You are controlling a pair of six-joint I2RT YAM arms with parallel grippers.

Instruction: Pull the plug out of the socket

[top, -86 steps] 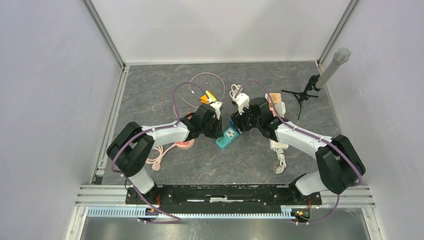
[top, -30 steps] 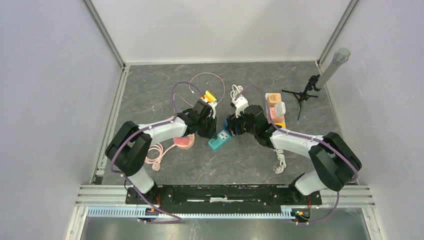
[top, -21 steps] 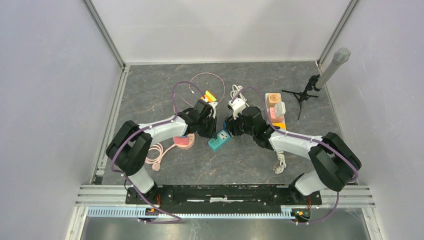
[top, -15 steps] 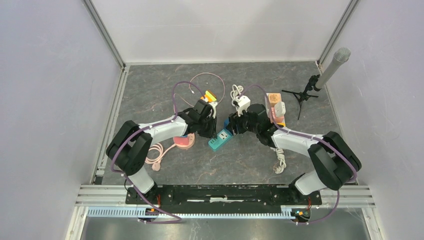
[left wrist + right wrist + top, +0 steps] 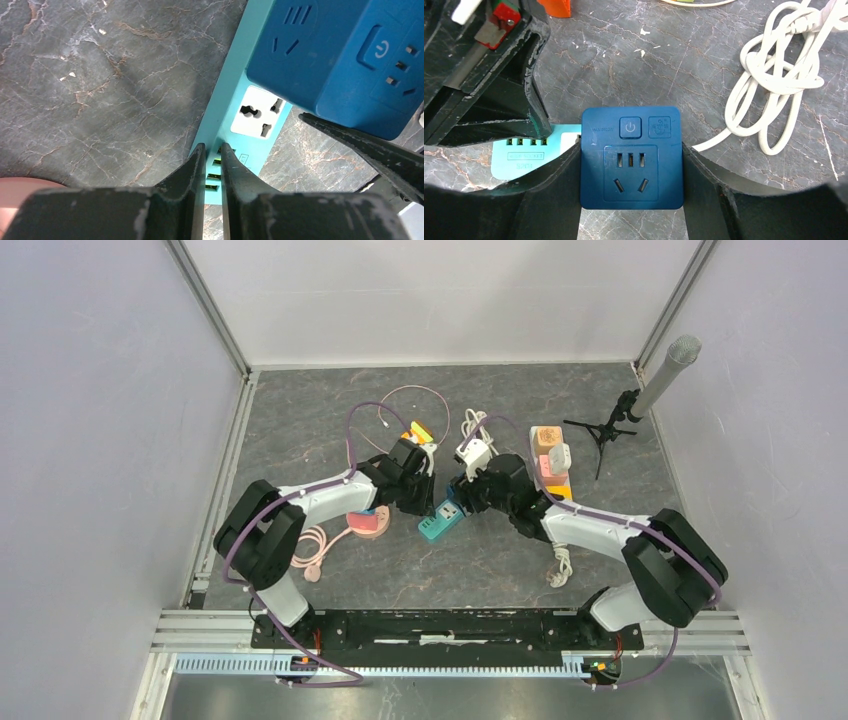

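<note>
I see the blue plug between the two fingers of the right hand. One finger touches its 9 o'clock side and the other its 3 o'clock side, so this hand is pinching the plug. The plug stands on the teal socket strip, which comes out from under it toward 9 o'clock. The left hand is at 10 o'clock from the plug, with its tips down on the strip, just beside the row of small ports.

In the left wrist view, the left hand has its fingers pressed together, with only a thin line between them, and the tips rest on the teal socket strip at the end with the ports. The blue plug fills the 1 o'clock corner, and next to it one white outlet is free. A dark finger of the right hand crosses at 4 o'clock.

The top view shows what both wrist views miss. The two arms meet in the middle of the bench, the left from 9 o'clock and the right from 3 o'clock, over the teal socket strip. There the blue plug is mostly hidden. The right wrist view shows the white cable coiled at 2 o'clock from the plug, apart from it.
</note>
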